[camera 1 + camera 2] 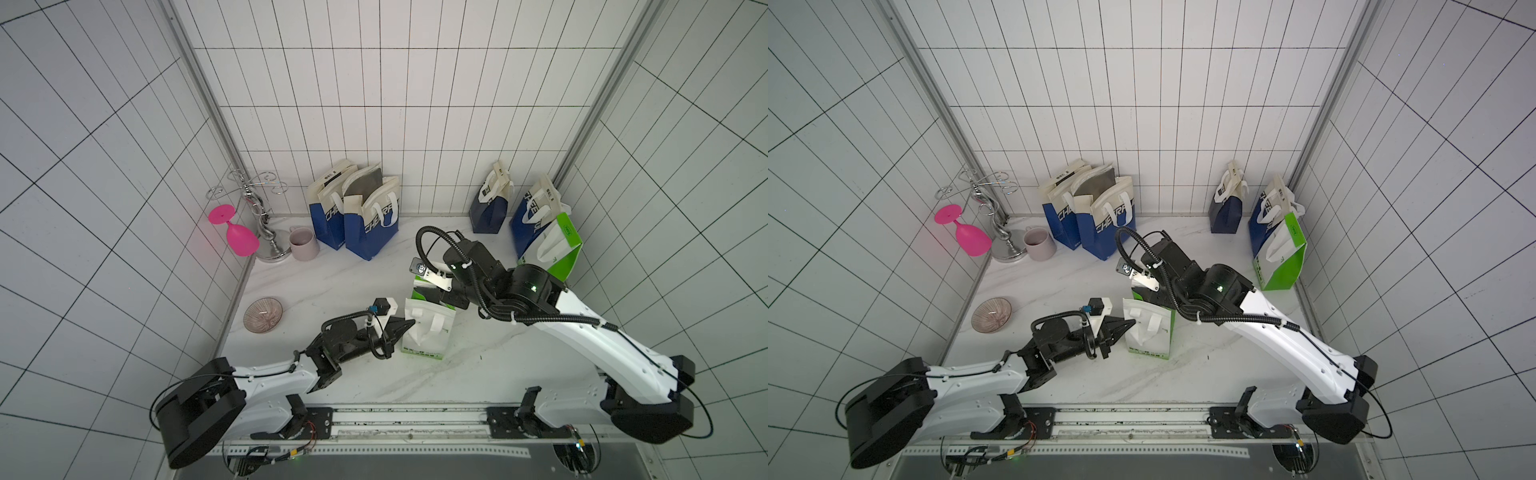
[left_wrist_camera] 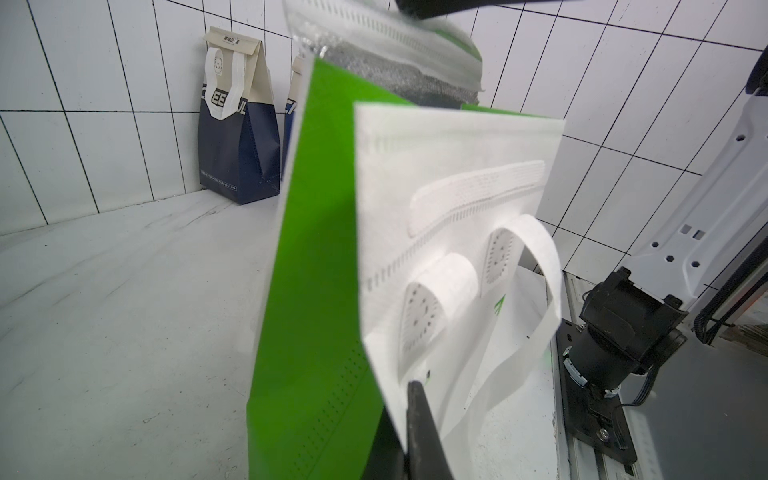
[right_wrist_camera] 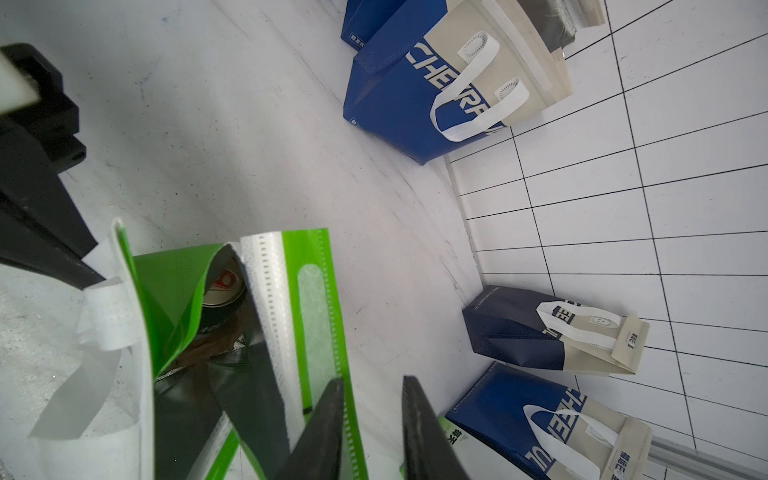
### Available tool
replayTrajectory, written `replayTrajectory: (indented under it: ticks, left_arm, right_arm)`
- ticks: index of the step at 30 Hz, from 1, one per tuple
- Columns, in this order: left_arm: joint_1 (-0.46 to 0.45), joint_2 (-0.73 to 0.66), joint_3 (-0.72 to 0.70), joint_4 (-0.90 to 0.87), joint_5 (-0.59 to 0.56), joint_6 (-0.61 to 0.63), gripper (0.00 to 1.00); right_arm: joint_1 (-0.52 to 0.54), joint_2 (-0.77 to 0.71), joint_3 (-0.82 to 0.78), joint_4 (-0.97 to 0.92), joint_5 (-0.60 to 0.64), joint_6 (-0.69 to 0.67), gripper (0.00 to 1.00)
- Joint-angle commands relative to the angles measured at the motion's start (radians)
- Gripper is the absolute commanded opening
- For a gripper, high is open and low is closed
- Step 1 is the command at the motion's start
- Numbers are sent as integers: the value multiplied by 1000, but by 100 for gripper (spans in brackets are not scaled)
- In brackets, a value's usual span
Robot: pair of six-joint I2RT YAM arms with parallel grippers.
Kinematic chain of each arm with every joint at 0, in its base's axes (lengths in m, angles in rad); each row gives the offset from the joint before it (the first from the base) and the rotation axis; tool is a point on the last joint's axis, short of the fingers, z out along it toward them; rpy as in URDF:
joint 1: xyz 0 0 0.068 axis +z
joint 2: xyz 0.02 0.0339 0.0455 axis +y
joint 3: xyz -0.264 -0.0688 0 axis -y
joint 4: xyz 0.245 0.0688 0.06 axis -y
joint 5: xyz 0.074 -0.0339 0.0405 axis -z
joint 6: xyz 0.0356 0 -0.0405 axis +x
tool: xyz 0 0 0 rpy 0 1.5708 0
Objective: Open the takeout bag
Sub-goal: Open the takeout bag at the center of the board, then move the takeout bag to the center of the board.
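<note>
- Right wrist view showed the takeout bag (image 3: pixel 174 286) with its mouth parted and a can (image 3: pixel 222 284) visible inside.
- At the green rear flap (image 3: pixel 316 291), the right gripper (image 3: pixel 374 380) had its jaws moderately apart, holding nothing.
- Pinched closed on the white front panel (image 2: pixel 457 166), the left gripper (image 1: pixel 410 324) seemingly anchored that side so the mouth could spread.
- It stood upright near the middle of the desk (image 1: pixel 332 282).
</note>
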Motion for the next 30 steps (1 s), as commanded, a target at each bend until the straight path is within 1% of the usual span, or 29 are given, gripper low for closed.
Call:
replayTrajectory:
  ticks: [1,2,3,5,7,9,11,16,19,21,22,24,26,27,28,30]
  left_arm:
    - [-5,-30,13,-31,6,19,15]
    - [-5,-35,13,-38,11,19,24]
    - [-5,-41,12,-44,20,19,32]
    - [-6,-55,16,-62,41,21,43]
    - [-5,-66,22,-67,59,14,53]
    - [-6,-74,43,-89,85,2,60]
    - [-5,-75,90,-145,114,0,62]
    - [-5,-87,213,-353,121,28,61]
    - [-5,-95,236,-380,106,24,59]
    - [-4,-99,248,-389,102,21,56]
    - [-4,-100,259,-403,103,23,52]
    - [-4,-89,277,-422,103,29,38]
    - [-4,-64,302,-448,95,38,20]
    - [-3,-50,316,-458,94,41,13]
    - [-2,-34,333,-472,89,41,1]
    - [-3,-12,370,-495,70,34,0]
  right_arm:
    - [-11,-10,69,16,1,70,27]
    - [-11,-22,79,18,-12,87,27]
    - [-12,-40,85,18,-23,101,27]
    - [-11,-94,81,19,-65,129,28]
    - [-11,-153,58,18,-101,156,28]
    - [-11,-214,30,12,-134,182,28]
    - [-11,-278,4,-4,-164,214,28]
    - [-11,-428,-66,-19,-219,269,29]
    - [-11,-495,-101,-26,-250,296,29]
    - [-11,-524,-119,-32,-271,302,29]
    - [-11,-537,-125,-40,-280,304,29]
    - [-11,-557,-140,-47,-288,297,29]
    - [-11,-580,-154,-45,-292,292,29]
    - [-11,-590,-160,-45,-295,289,29]
    - [-11,-600,-165,-44,-296,282,29]
    - [-9,-616,-171,-39,-285,278,30]
